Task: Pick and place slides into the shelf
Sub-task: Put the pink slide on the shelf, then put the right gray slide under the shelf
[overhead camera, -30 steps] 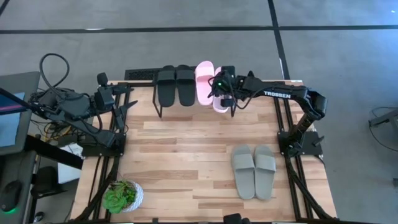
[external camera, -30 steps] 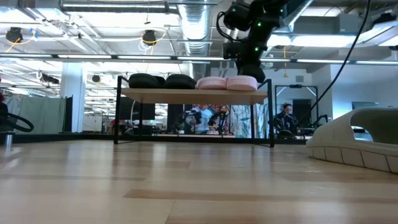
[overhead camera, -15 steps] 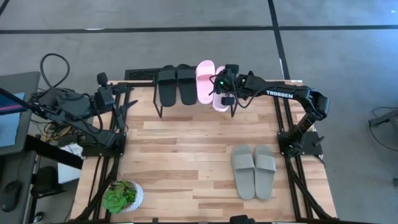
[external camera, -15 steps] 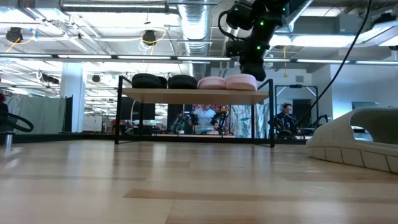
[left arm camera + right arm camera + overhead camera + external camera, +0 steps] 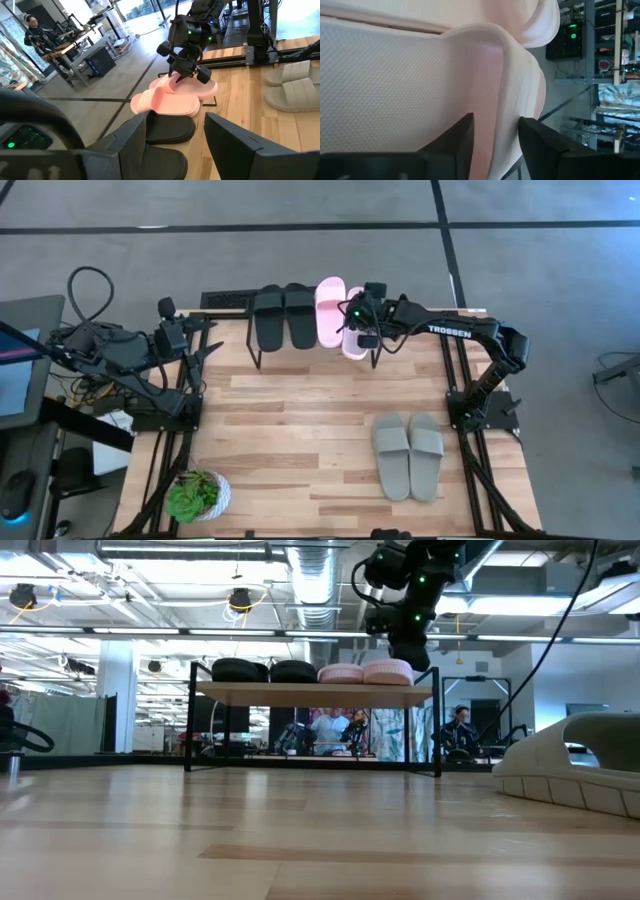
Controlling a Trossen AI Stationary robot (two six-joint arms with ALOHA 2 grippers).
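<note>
Two rubbery pink slides [image 5: 330, 308] lie on the plank-topped shelf [image 5: 310, 690].

In the high view the right gripper [image 5: 362, 330] covers much of the second pink slide [image 5: 353, 345] at the upper centre, so only its ends and left edge show. The shelf [image 5: 262, 356] is almost wholly hidden under the slides there. In the low view the grey-green slide [image 5: 575, 770] is cut off by the right edge. In the right wrist view the pink slides fill the left and middle of the frame and run past its left and top edges. People in the background of the low view are too small to make out.
</note>
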